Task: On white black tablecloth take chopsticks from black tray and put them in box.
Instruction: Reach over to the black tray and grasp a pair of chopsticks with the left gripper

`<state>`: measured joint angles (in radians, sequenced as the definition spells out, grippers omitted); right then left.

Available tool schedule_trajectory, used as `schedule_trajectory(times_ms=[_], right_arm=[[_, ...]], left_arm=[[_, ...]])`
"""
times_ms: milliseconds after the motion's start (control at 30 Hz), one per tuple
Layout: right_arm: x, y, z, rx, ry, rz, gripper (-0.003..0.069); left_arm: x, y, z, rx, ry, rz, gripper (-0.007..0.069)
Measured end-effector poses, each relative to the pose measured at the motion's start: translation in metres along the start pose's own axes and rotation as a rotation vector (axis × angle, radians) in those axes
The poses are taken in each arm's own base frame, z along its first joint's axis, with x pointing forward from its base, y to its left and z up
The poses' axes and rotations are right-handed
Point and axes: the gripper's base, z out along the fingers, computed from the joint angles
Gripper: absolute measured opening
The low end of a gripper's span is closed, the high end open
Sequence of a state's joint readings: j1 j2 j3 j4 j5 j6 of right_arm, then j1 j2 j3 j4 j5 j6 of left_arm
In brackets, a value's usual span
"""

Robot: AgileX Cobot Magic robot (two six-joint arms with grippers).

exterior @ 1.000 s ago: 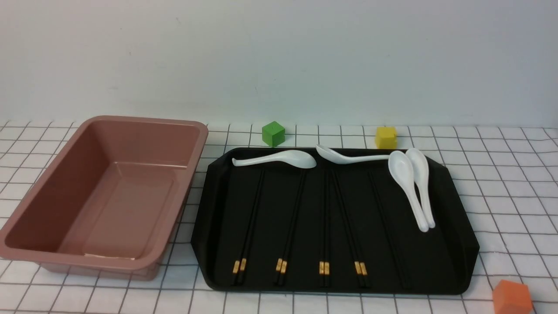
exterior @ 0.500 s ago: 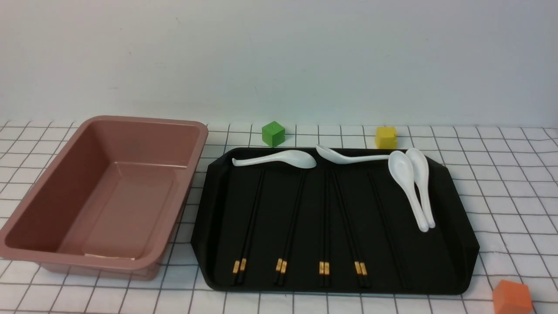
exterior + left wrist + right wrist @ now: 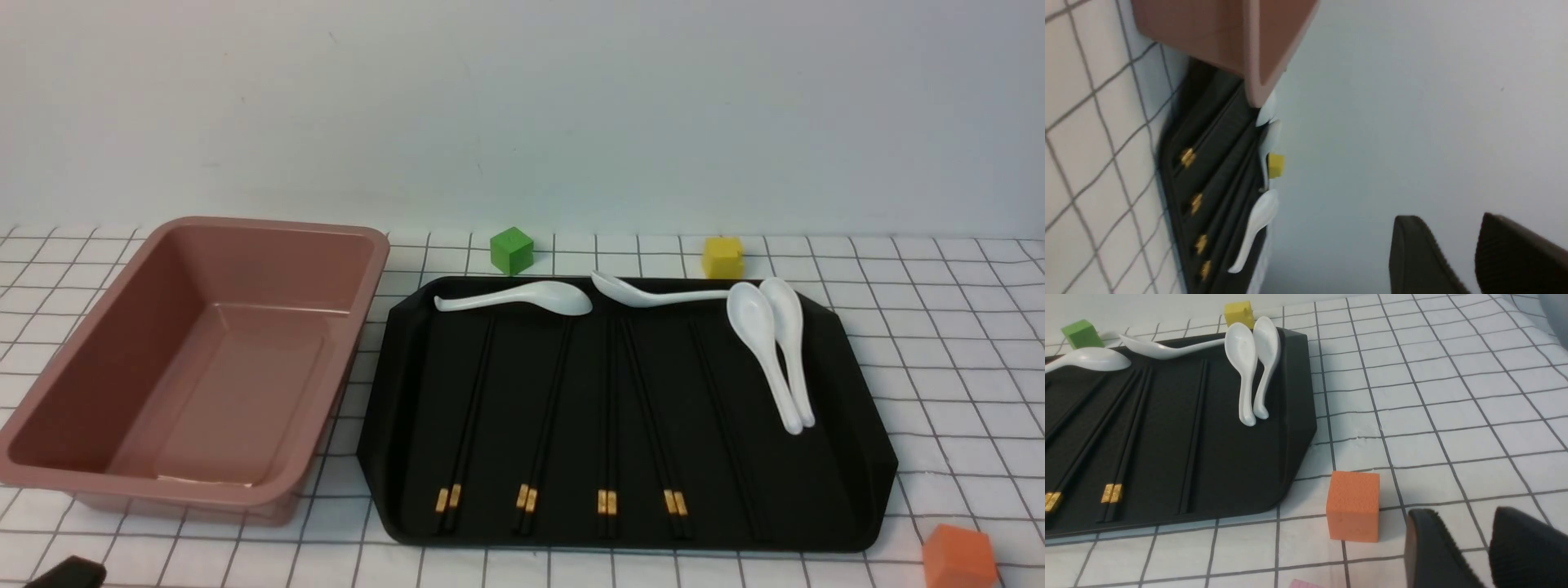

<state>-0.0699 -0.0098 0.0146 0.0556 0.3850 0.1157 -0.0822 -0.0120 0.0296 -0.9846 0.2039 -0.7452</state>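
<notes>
One black tray [image 3: 808, 490], cut off in the right wrist view, beside the box [image 3: 237, 392], with chopsticks [image 3: 611, 425] inside, the rightmost dark and faint, plus left gripper [image 3: 1447, 217] and right gripper [image 3: 1461, 511], cropped, both with fingers apart.

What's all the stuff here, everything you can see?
box: one, pinkish-brown, left
tray: one, black, right of box
chopsticks: four gold-banded black pairs, plus plain black, count unclear, in tray
spoons: four, white, tray's far side and right
cubes: green, yellow beyond tray; orange near right
pink thing: one, partly visible, near orange cube
cloth: one, white, black grid, underneath
wall: one, pale, behind
hands: two, dark, left, right
</notes>
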Motion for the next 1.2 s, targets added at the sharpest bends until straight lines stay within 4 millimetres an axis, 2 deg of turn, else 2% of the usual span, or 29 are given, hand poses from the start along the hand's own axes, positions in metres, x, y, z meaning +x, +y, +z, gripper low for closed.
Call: schedule_trajectory(times_ms=[67,233,267,333,367,433,467,500,533,567,600,633,700,800,867,1000,1200], right_arm=[[0.000,0.000,0.000,0.000,0.000,0.000,0.0240],[0.000,0.000,0.000,0.000,0.000,0.000,0.0240],[0.000,0.000,0.000,0.000,0.000,0.000,0.0240],[0.000,0.000,0.000,0.000,0.000,0.000,0.0240],[0.000,0.000,0.000,0.000,0.000,0.000,0.0240],[0.000,0.000,0.000,0.000,0.000,0.000,0.0240],[0.000,0.000,0.000,0.000,0.000,0.000,0.0240],[0.000,0.000,0.000,0.000,0.000,0.000,0.0240],[0.000,0.000,0.000,0.000,0.000,0.000,0.0240],[0.000,0.000,0.000,0.000,0.000,0.000,0.0240],[0.000,0.000,0.000,0.000,0.000,0.000,0.0240],[0.000,0.000,0.000,0.000,0.000,0.000,0.0240],[0.000,0.000,0.000,0.000,0.000,0.000,0.0240],[0.000,0.000,0.000,0.000,0.000,0.000,0.0240],[0.000,0.000,0.000,0.000,0.000,0.000,0.0240],[0.000,0.000,0.000,0.000,0.000,0.000,0.0240],[0.000,0.000,0.000,0.000,0.000,0.000,0.0240]], left_arm=[[0.001,-0.008,-0.001,0.028,0.000,0.002,0.0238],[0.014,-0.070,-0.018,0.202,0.010,0.238,0.0195],[0.020,-0.092,-0.021,0.216,0.027,0.342,0.0156],[0.029,-0.117,-0.019,0.170,0.072,0.479,0.0101],[0.033,-0.125,-0.011,0.078,0.123,0.565,0.0060],[0.035,-0.128,0.009,-0.155,0.238,0.672,0.0009],[0.035,-0.128,0.011,-0.183,0.251,0.680,0.0009],[0.032,-0.121,0.030,-0.417,0.357,0.738,-0.0013],[0.031,-0.119,0.034,-0.477,0.383,0.749,-0.0013],[0.025,-0.111,0.051,-0.665,0.459,0.777,-0.0013],[0.024,-0.107,0.054,-0.728,0.492,0.779,-0.0013],[0.016,-0.096,0.075,-0.912,0.576,0.775,-0.0013],[0.011,-0.085,0.098,-1.015,0.656,0.753,-0.0013],[0.013,-0.073,0.124,-1.032,0.769,0.709,-0.0013],[0.018,-0.072,0.132,-1.018,0.804,0.714,-0.0013],[0.052,-0.067,0.174,-0.964,0.869,0.818,-0.0013],[0.092,-0.064,0.217,-0.947,0.876,0.970,0.0016]])
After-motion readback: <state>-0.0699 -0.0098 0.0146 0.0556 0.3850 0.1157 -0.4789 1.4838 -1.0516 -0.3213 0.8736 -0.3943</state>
